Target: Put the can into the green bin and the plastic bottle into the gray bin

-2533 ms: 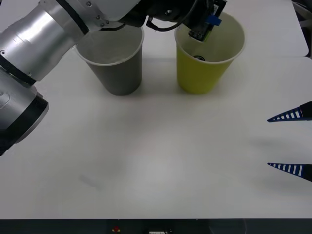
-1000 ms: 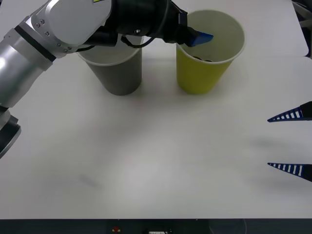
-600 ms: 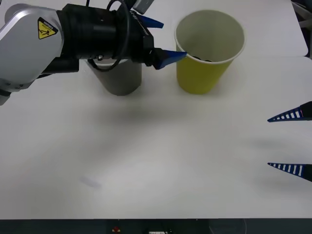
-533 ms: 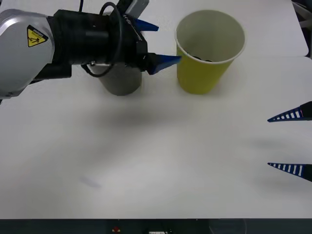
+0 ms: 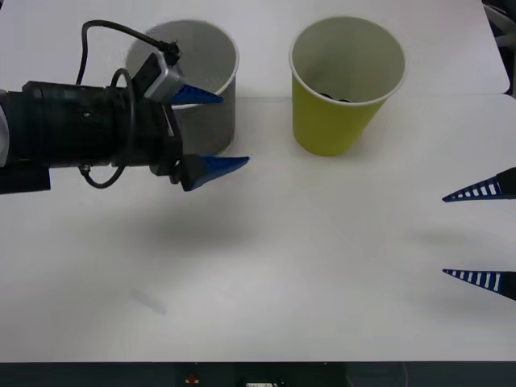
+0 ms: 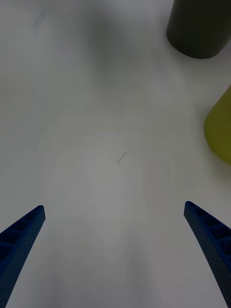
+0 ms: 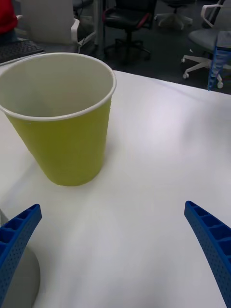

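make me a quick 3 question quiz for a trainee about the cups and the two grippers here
1. True or false: the left gripper is holding something.
2. Which cup stands nearer the left gripper? A) the gray cup B) the green cup
3. Fill in: the right gripper hangs over the ______ edge of the table.

Key
1. False. Its fingers are spread with nothing between them.
2. A. In the front view the gripper is just in front of the gray cup, while the green cup stands farther to the robot's right.
3. Right. It hangs there open, away from both cups.
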You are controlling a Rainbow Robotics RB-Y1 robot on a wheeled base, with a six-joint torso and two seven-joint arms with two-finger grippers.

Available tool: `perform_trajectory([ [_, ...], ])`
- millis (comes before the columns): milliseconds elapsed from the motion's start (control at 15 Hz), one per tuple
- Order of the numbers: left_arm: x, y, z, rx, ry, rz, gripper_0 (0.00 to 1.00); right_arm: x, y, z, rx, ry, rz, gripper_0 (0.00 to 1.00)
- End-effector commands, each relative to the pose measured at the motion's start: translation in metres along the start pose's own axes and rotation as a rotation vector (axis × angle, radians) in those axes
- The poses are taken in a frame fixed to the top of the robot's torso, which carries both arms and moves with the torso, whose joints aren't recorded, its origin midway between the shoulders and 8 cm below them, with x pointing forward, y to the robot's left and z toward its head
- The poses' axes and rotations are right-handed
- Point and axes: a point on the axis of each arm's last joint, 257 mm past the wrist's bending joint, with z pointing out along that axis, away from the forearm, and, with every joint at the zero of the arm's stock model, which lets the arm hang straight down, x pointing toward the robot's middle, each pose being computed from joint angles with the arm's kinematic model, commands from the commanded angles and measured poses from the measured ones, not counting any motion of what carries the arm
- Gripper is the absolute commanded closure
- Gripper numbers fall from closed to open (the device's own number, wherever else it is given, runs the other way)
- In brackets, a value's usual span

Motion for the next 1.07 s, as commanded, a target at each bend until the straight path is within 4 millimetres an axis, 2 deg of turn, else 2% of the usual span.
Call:
perform_trajectory([
  [67, 0.021, -0.007, -0.017, 0.028, 0.018, 0.038, 0.0, 0.0, 0.0, 0.0, 0.0, 0.0, 0.0, 0.0],
  [533, 0.075, -0.028, -0.064, 0.084, 0.074, 0.126, 0.0, 0.0, 0.0, 0.0, 0.0, 0.0, 0.0, 0.0],
  [1067, 0.145, -0.027, -0.131, 0.204, 0.18, 0.188, 0.0, 0.0, 0.0, 0.0, 0.0, 0.0, 0.0, 0.0],
])
